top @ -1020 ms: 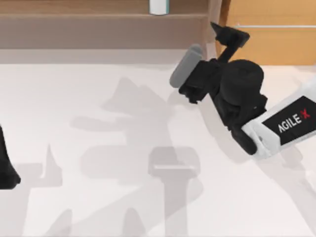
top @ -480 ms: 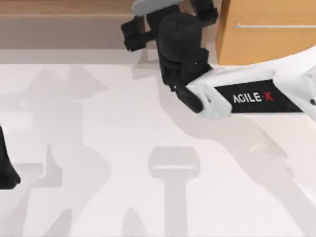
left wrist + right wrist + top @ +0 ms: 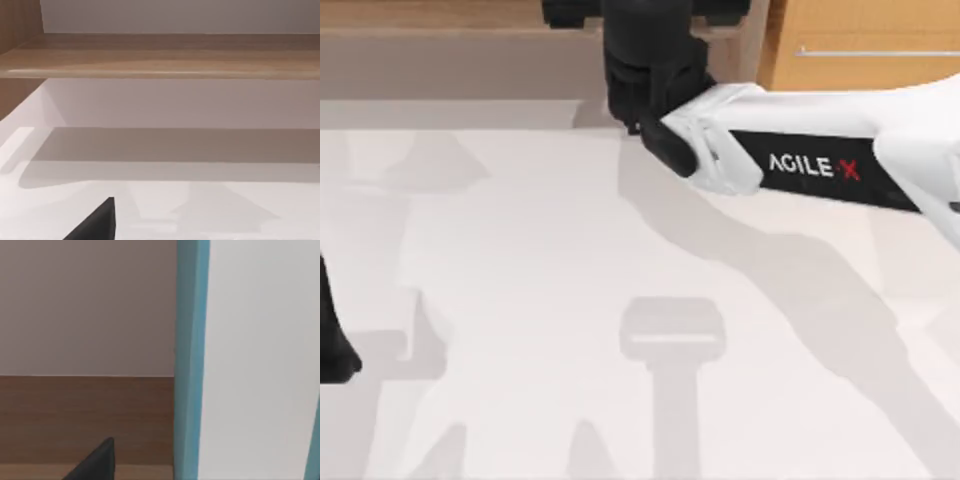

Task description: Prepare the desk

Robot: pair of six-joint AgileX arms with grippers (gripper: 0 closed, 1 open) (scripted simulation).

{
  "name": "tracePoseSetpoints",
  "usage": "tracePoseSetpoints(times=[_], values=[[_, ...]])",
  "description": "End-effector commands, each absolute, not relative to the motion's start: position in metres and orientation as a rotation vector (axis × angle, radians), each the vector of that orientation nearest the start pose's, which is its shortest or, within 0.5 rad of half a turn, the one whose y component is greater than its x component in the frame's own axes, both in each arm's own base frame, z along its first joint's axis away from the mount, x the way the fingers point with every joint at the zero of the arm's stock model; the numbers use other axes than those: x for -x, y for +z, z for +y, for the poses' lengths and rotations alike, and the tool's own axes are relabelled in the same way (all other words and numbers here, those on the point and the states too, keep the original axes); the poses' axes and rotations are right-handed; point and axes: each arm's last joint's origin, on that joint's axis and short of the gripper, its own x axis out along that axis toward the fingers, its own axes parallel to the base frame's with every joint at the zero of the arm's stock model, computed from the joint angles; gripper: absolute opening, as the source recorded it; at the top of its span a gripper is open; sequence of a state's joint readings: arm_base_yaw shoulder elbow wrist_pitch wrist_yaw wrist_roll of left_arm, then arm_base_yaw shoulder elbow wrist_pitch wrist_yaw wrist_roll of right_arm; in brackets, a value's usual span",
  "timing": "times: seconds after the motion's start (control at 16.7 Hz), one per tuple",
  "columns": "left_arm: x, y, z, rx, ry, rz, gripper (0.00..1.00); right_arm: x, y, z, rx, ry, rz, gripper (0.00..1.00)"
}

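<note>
Your desk [image 3: 520, 250] is the broad white tabletop that spreads across the top view from left to right. Its brown wooden shelf ledge [image 3: 440, 50] runs along the far side, and the orange-wood drawer unit [image 3: 860, 85] stands at the far right with its slim silver handle [image 3: 875, 52] lying level across the front. Your right arm [image 3: 800, 165] reaches in from the right edge and crosses the far part of the tabletop, just in front of the drawer unit. It carries your right gripper [image 3: 650, 15] out over the shelf ledge near the middle of the far side, just left of the drawer unit. You cannot tell from these views whether that hand is released, clenched or grasping anything. In the right wrist view, a tall white object with a teal-blue edge [image 3: 250, 360] stands upright very close to the camera. The brown ledge [image 3: 75, 415] and a pale back wall [image 3: 85, 305] lie beside it, and a dark tip of the gripper shows low in the frame. Your left arm [image 3: 330, 335] sits parked at the near left edge of the table. Its wrist camera looks across the white surface toward the shelf ledge [image 3: 160, 55], and you cannot tell the state of that hand either.
</note>
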State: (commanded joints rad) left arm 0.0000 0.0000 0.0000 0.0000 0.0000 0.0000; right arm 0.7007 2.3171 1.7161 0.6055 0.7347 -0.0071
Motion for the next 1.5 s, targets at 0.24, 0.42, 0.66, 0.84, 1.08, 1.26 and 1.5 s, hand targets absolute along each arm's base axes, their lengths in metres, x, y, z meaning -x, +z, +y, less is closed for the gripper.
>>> tracePoseSetpoints(times=[0.24,0.42,0.66,0.84,1.08,1.26,1.5], values=[[-0.106,0.160,-0.001,0.000,0.000,0.000,1.00,-0.417,0.208,0.329,0.010,-0.011,-0.016,1.00],[-0.106,0.160,-0.001,0.000,0.000,0.000,1.00,-0.423,0.205,0.331,0.013,-0.007,-0.011,1.00],[-0.106,0.160,-0.001,0.000,0.000,0.000,1.00,-0.435,0.205,0.332,0.013,-0.007,-0.011,1.00],[-0.106,0.160,-0.001,0.000,0.000,0.000,1.00,-0.436,0.205,0.332,0.013,-0.007,-0.011,1.00],[-0.106,0.160,-0.001,0.000,0.000,0.000,1.00,-0.436,0.205,0.332,0.013,-0.007,-0.011,0.77],[-0.106,0.160,-0.001,0.000,0.000,0.000,1.00,-0.436,0.205,0.332,0.013,-0.007,-0.011,0.55],[-0.106,0.160,-0.001,0.000,0.000,0.000,1.00,-0.436,0.205,0.332,0.013,-0.007,-0.011,0.25]])
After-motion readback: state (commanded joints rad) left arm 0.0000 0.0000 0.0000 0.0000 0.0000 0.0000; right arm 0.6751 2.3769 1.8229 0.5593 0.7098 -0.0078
